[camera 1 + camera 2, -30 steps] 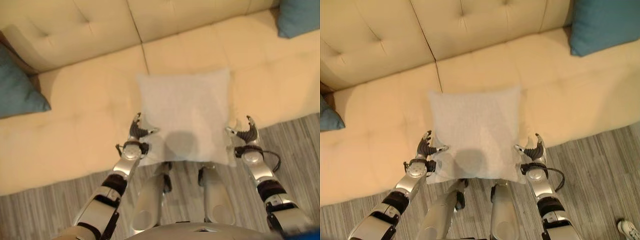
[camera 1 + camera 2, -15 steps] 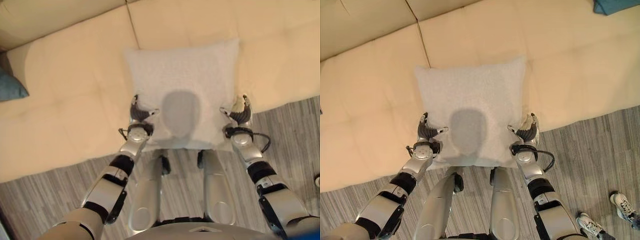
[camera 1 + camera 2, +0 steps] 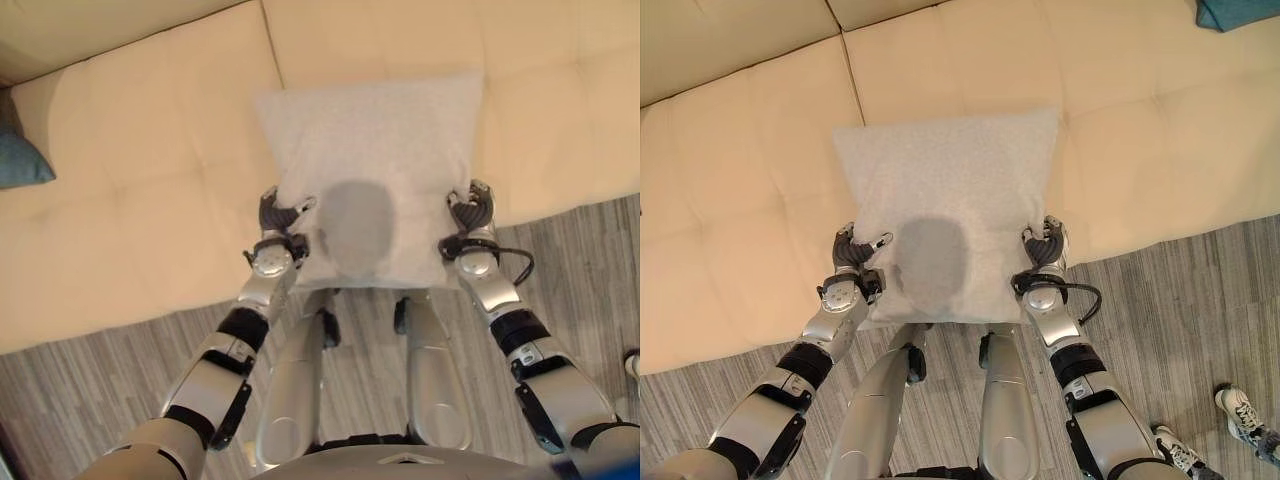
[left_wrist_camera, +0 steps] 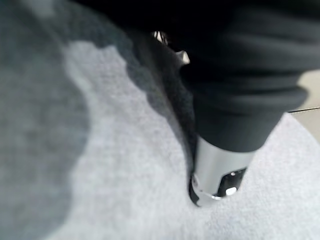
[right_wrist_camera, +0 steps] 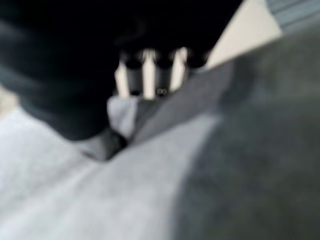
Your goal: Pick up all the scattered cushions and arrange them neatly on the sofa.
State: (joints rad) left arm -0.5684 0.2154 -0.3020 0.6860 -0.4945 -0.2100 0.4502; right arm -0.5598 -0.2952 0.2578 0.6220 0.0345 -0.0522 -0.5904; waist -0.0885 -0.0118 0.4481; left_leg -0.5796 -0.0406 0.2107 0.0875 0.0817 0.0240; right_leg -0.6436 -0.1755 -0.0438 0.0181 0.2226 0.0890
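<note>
Grey cushion (image 3: 945, 200) lies flat on cream sofa (image 3: 740, 200) seat, near front edge. Left robot hand (image 3: 852, 258) & right robot hand (image 3: 1043, 243) each pinch a side edge, fingers curled.

Overhead stereo pair; wrist views close-up.
</note>
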